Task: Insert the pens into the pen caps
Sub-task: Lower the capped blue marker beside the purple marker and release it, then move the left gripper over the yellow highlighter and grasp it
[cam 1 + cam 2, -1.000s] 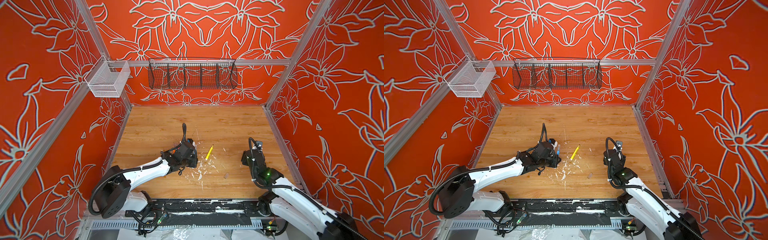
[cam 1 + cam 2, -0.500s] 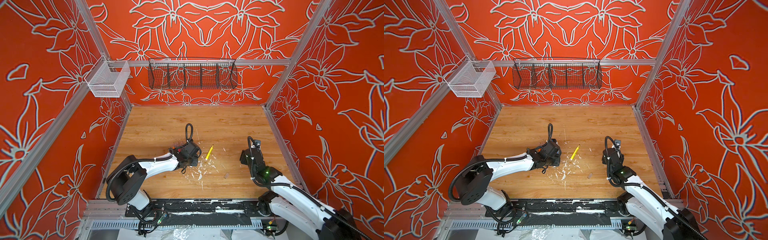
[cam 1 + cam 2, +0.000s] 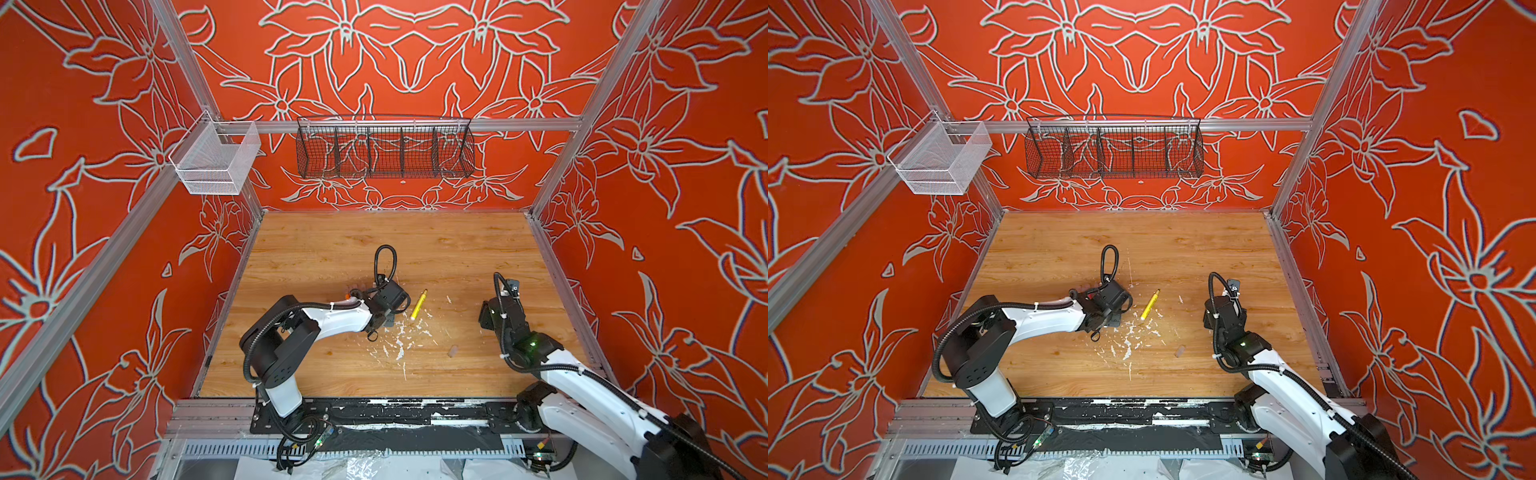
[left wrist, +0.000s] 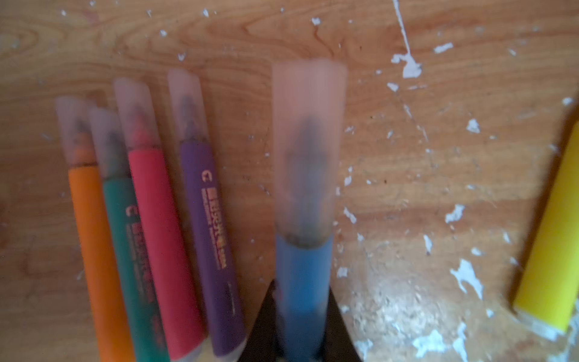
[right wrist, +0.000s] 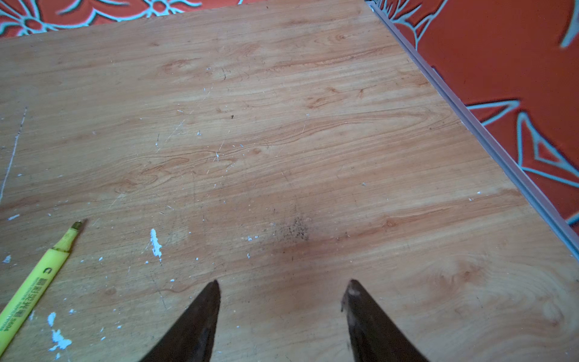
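The left gripper (image 4: 301, 285) clamps the capped blue pen (image 4: 302, 266); the uncapped yellow pen (image 3: 419, 304) lies at the middle of the tabletop (image 3: 374, 237) between the grippers, long axis toward the far edge, with the loose pen cap (image 3: 453, 351) nearer the front edge and the empty, parted right gripper (image 5: 283, 285)

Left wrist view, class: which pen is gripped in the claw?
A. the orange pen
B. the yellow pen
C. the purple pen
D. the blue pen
D: the blue pen sits between the closed jaws of the left claw, while the orange pen, purple pen and yellow pen lie on the wooden table.
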`<state>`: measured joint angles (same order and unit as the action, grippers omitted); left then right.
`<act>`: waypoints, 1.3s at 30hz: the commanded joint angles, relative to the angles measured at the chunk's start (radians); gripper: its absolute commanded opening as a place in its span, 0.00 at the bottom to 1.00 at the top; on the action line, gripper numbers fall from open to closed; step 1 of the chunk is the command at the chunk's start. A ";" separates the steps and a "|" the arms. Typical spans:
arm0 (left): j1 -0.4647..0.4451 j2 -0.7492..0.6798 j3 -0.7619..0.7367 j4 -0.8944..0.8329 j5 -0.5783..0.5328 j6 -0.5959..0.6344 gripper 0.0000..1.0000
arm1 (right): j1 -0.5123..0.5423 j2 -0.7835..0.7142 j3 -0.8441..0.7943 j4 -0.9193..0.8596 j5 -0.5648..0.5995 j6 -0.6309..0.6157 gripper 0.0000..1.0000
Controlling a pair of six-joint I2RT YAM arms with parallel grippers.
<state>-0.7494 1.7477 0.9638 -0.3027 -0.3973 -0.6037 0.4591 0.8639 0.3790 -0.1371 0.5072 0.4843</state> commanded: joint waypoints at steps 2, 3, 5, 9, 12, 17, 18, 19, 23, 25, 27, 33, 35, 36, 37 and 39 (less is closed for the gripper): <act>0.014 0.085 0.075 -0.092 -0.125 -0.047 0.00 | -0.005 0.002 0.029 0.011 -0.012 -0.006 0.65; 0.015 0.094 0.086 -0.099 -0.140 -0.051 0.00 | -0.005 0.002 0.029 0.012 -0.012 -0.006 0.65; 0.019 0.104 0.097 -0.106 -0.162 -0.060 0.00 | -0.005 0.003 0.029 0.013 -0.012 -0.006 0.65; 0.033 0.109 0.106 -0.109 -0.202 -0.073 0.00 | -0.005 0.006 0.030 0.013 -0.013 -0.006 0.65; 0.038 0.124 0.130 -0.133 -0.215 -0.074 0.02 | -0.006 0.007 0.031 0.013 -0.013 -0.007 0.65; 0.039 0.134 0.144 -0.123 -0.201 -0.057 0.15 | -0.005 0.007 0.032 0.014 -0.013 -0.007 0.65; 0.039 0.134 0.144 -0.121 -0.197 -0.055 0.17 | -0.005 0.008 0.032 0.014 -0.013 -0.007 0.65; 0.038 0.133 0.146 -0.122 -0.193 -0.053 0.18 | -0.005 0.009 0.032 0.013 -0.013 -0.007 0.65; 0.038 0.118 0.157 -0.135 -0.182 -0.052 0.24 | -0.006 0.010 0.032 0.014 -0.015 -0.007 0.65; 0.038 0.107 0.161 -0.145 -0.181 -0.050 0.27 | -0.005 0.009 0.032 0.014 -0.015 -0.007 0.65; 0.038 0.091 0.164 -0.158 -0.181 -0.051 0.27 | -0.006 0.009 0.032 0.013 -0.015 -0.007 0.65; 0.038 0.017 0.145 -0.176 -0.197 -0.061 0.19 | -0.005 0.009 0.032 0.014 -0.016 -0.007 0.65; 0.038 0.003 0.141 -0.182 -0.202 -0.065 0.14 | -0.005 0.009 0.032 0.014 -0.016 -0.007 0.65; 0.038 -0.004 0.141 -0.182 -0.201 -0.065 0.13 | -0.005 0.009 0.032 0.013 -0.016 -0.008 0.65; 0.038 -0.013 0.140 -0.182 -0.195 -0.063 0.11 | -0.006 0.009 0.032 0.013 -0.017 -0.008 0.65; 0.032 -0.038 0.136 -0.170 -0.173 -0.044 0.10 | -0.005 0.009 0.032 0.013 -0.017 -0.007 0.65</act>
<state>-0.7139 1.7470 1.1107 -0.4545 -0.5652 -0.6472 0.4591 0.8696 0.3809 -0.1265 0.4915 0.4793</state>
